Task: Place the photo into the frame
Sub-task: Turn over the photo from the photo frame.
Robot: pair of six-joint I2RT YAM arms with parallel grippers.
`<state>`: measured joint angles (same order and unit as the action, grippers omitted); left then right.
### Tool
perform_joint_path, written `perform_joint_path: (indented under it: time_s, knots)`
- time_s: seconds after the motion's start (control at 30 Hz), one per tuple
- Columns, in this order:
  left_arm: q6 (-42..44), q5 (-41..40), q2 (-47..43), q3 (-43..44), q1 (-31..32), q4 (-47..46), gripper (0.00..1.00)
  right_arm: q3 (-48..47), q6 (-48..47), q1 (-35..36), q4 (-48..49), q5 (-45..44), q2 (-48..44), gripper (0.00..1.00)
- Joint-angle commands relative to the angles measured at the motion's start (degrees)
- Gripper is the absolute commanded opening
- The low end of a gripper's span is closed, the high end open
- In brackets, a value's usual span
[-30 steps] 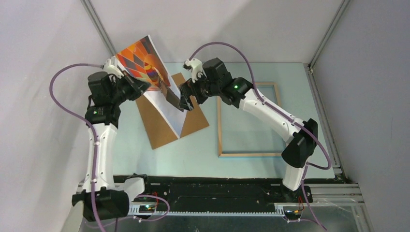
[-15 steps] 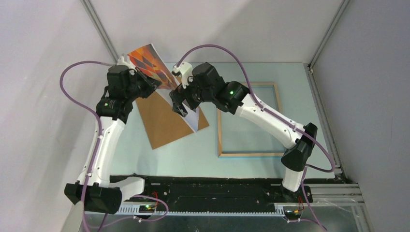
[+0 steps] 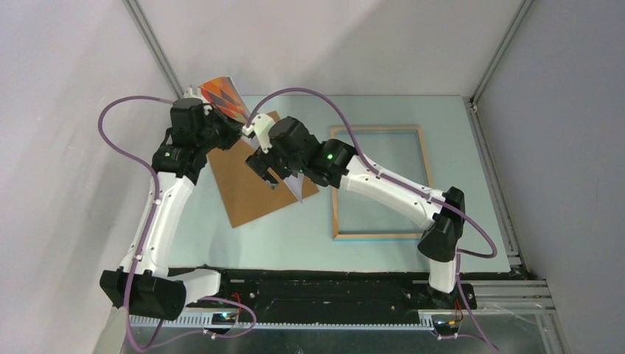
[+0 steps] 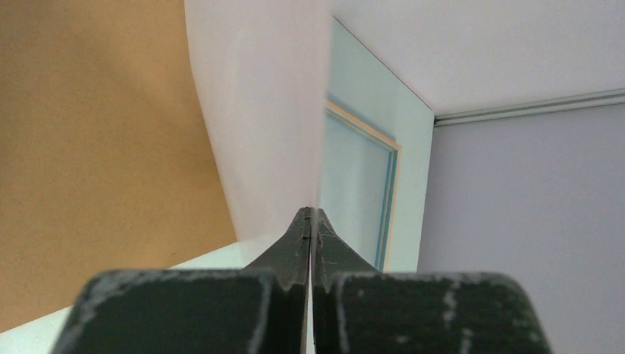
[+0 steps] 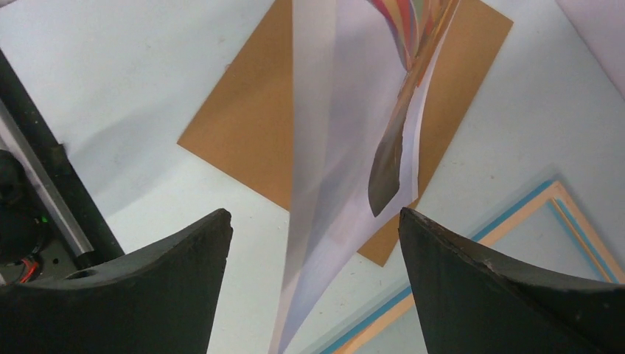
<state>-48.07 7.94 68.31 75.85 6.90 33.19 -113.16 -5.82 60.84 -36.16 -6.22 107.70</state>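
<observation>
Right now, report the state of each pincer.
Left pincer: shut on the photo.
Right pincer: open around the hanging photo, not gripping it.

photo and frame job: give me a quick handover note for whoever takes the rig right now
Left gripper: shut on one edge of the photo, holding it up in the air over the brown backing board.
Right gripper: open, jaws either side of the photo's hanging lower part, not gripping it.
The frame: flat on the table, to the right of the board, nothing in it.
Done: photo is off the table.
Left: probably take the second grip, carry the photo across and lay it in the frame.
</observation>
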Motion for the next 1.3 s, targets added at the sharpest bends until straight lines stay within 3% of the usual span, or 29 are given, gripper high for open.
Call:
perform_joint_path:
  time_s: [0.0, 0.13, 0.37, 0.6, 0.83, 0.9, 1.13, 1.23, 1.27]
  knots:
    - [-3.5, 1.4, -0.4, 1.5, 0.8, -1.3, 0.00, -1.8, -2.2, 1.1, 2.1, -6.1, 1.2, 0.86]
    - [-5.0, 2.5, -0.6, 0.8, 1.0, -1.4, 0.00, -2.6, -2.5, 1.5, 2.2, -8.0, 2.7, 0.79]
    - [-5.5, 3.0, -1.4, 0.2, 1.1, -1.6, 0.00, -2.9, -3.7, 1.8, 3.0, -10.5, 3.3, 0.54]
    - [-5.5, 3.2, -2.1, -0.9, 1.3, -2.1, 0.00, -2.8, -5.1, 2.1, 3.7, -12.5, 3.7, 0.40]
    - [-5.1, 3.0, -2.0, -1.6, 1.3, -2.8, 0.05, -2.9, -6.0, 2.4, 3.8, -13.5, 3.6, 0.09]
    - [-5.0, 3.2, -1.9, -1.6, 1.3, -3.3, 0.11, -2.9, -6.1, 2.4, 3.9, -13.9, 3.3, 0.00]
    - [-3.6, 4.1, -2.0, -0.8, 1.3, -4.9, 0.36, -2.2, -6.3, 2.5, 4.1, -14.2, 1.7, 0.00]
    - [-2.4, 4.8, -2.3, 0.1, 1.3, -5.5, 0.64, -2.1, -6.3, 1.7, 3.9, -13.9, 0.8, 0.00]
    - [-1.6, 4.9, -2.5, 0.8, 1.3, -5.5, 0.70, -1.9, -6.0, 1.5, 3.9, -13.4, 0.1, 0.00]
